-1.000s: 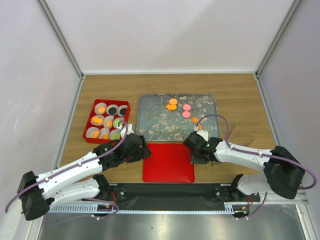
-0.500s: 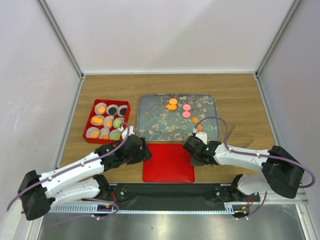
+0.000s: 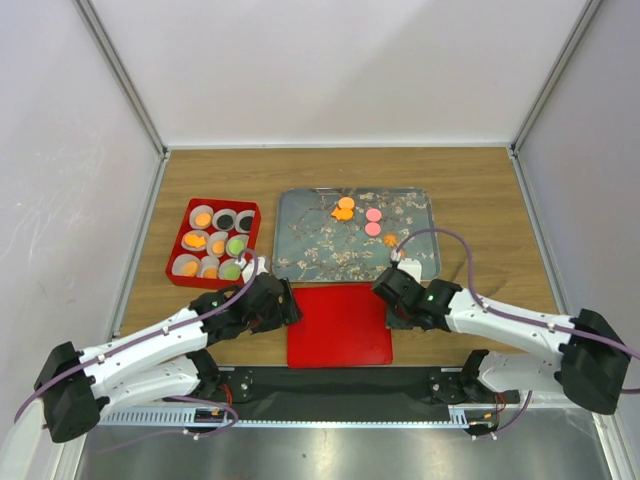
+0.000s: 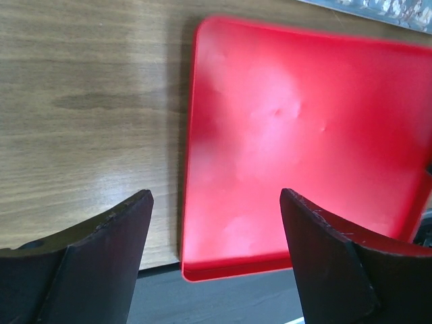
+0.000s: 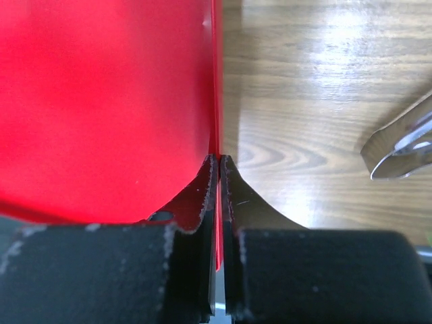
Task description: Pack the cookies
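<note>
Top external view: the right gripper [image 3: 392, 305] sits at the right edge of the flat red lid [image 3: 340, 325], and the left gripper [image 3: 287, 308] sits at the lid's left edge, so the lid lies between the 2 arms near the front of the table [image 3: 480, 180].

In the right wrist view the right gripper [image 5: 219, 158] has its jaws pressed together on the lid's [image 5: 101, 101] thin right rim, pinching it, with bare wood to the other side. In the left wrist view the left gripper [image 4: 216, 196] is spread wide and holds nothing. Its fingers straddle the lid's [image 4: 297, 135] near-left corner.

The cookies [image 3: 343, 209] are in 2 places. A few orange and pink ones lie loose on the patterned tray [image 3: 320, 255], beyond the lid and closer to the right arm. The rest sit in paper cups [image 3: 201, 218] inside the red box [image 3: 178, 236], left of the tray and just beyond the left gripper.

The relation that matters: the box lies to the left of the pinched lid and farther from the arm bases, on the left arm's side. Carrying the lid there would likely mean a leftward sweep or a handover, since only the right rim is gripped and the free left side may sag.
</note>
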{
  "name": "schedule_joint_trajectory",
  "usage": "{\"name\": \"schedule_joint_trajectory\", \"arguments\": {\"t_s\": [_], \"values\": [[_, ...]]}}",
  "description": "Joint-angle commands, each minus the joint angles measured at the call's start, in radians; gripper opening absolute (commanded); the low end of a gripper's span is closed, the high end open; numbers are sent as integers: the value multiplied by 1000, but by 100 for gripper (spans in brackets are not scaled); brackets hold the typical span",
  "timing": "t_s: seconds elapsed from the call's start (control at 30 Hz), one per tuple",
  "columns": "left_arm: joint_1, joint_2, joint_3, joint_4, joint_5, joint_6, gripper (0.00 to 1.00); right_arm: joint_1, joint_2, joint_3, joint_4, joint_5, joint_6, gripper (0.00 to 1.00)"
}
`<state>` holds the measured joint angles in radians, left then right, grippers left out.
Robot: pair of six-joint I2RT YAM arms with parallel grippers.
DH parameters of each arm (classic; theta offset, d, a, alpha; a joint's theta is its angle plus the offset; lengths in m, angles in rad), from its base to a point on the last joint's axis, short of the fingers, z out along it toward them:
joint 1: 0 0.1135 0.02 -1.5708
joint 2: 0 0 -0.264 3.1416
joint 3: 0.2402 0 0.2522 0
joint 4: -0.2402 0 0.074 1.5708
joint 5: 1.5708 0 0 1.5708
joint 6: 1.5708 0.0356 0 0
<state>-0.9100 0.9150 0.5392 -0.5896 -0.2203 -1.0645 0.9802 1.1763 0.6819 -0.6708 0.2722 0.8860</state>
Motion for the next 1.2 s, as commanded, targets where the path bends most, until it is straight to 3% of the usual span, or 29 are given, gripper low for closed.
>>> {"name": "schedule_joint_trajectory", "arguments": {"t_s": [0.0, 0.33, 0.57, 0.9, 1.17], "values": [[8, -15, 1, 5, 22, -3, 83, 5, -59, 94, -58, 1, 8, 0], [28, -42, 4, 54, 42, 26, 88, -5, -115, 151, -102, -45, 18, 0], [97, -108, 15, 99, 125, 55, 83, -37, -156, 160, -98, -97, 14, 0], [181, -140, 94, 137, 306, 84, 66, -78, -184, 208, -82, -166, -12, 0], [197, -131, 229, 128, 367, 77, 45, -100, -158, 291, -105, -166, -59, 0]]}}
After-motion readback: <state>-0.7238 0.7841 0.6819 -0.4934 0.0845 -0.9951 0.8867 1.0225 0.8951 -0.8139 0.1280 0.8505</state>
